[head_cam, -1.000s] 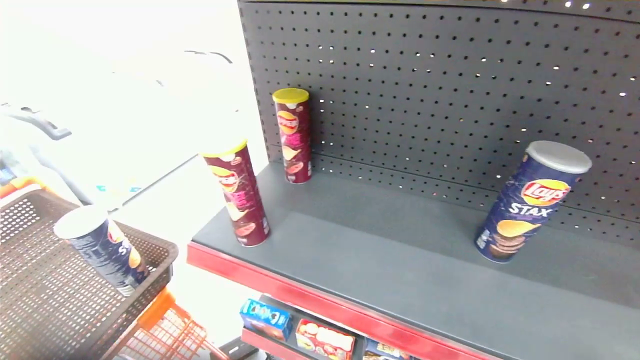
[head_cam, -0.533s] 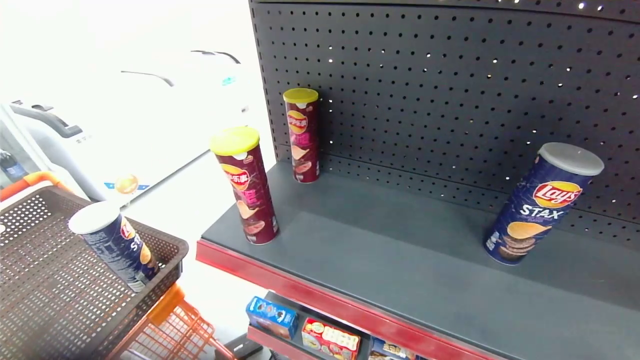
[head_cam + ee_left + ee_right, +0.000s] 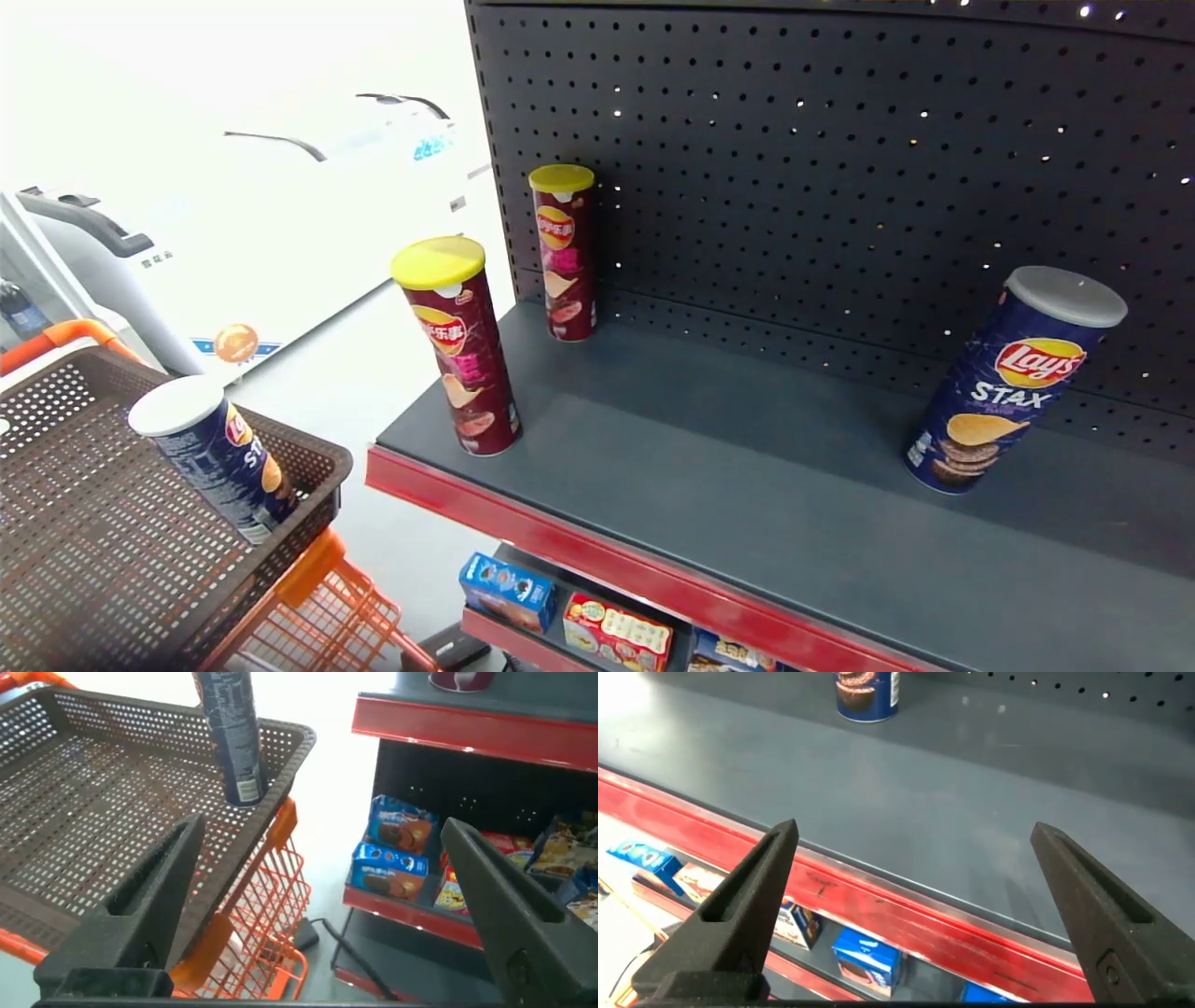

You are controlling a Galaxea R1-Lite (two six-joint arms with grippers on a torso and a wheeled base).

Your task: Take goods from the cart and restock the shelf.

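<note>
A dark blue chip can (image 3: 213, 455) with a white lid stands in the corner of the brown perforated cart basket (image 3: 84, 551); the same chip can (image 3: 230, 735) rises ahead of my left gripper (image 3: 322, 915), which is open and holds nothing. On the grey shelf (image 3: 747, 485) stand two maroon cans with yellow lids, one near the front left corner (image 3: 457, 345) and one by the pegboard (image 3: 563, 250), plus a blue can (image 3: 1013, 375) at the right. My right gripper (image 3: 920, 910) is open over the shelf's red front edge (image 3: 878, 896), with the blue can's base (image 3: 867, 694) beyond it.
The black pegboard back wall (image 3: 840, 168) closes the shelf behind. A lower shelf holds boxed snacks (image 3: 509, 591), among them blue cookie packs (image 3: 397, 845). The cart's orange wire frame (image 3: 317, 616) hangs beneath the basket. Light floor lies between cart and shelf.
The whole head view shifted slightly between the oldest frame and now, so the camera moved. The cans and the cart keep their places relative to each other.
</note>
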